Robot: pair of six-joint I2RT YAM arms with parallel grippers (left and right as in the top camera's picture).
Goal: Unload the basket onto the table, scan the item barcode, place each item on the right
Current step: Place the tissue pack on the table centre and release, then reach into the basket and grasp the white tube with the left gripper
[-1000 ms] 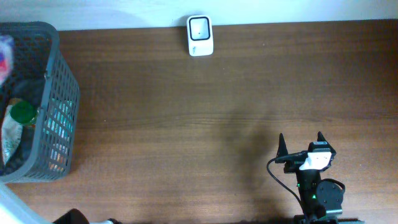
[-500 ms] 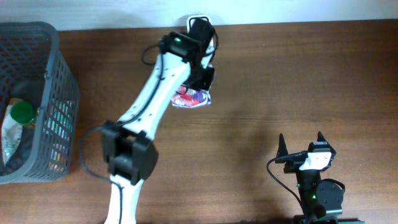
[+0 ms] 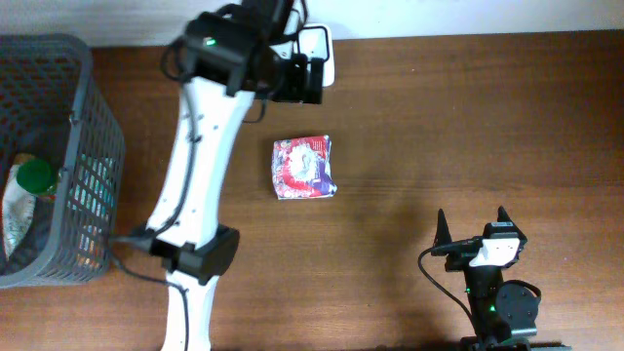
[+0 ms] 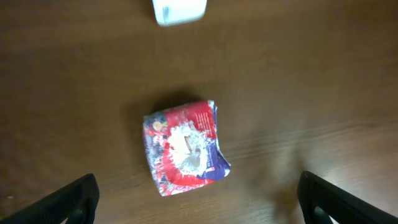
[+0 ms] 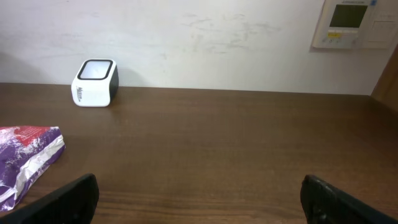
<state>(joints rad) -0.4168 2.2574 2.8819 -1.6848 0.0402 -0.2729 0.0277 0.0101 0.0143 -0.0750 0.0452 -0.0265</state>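
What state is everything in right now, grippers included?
Left gripper: open, empty, raised above the table near the scanner.
Right gripper: open, empty, at the table's near edge.
Snack packet: lying flat on the table, free of both grippers.
Scanner: standing at the table's far edge.
Basket: upright at the table's left end, partly filled.

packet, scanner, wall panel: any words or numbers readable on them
No text can be read.
packet: red, white and purple print, too blurred to read.
scanner: dark marking on its side, too small to read.
wall panel: display and buttons, nothing legible.
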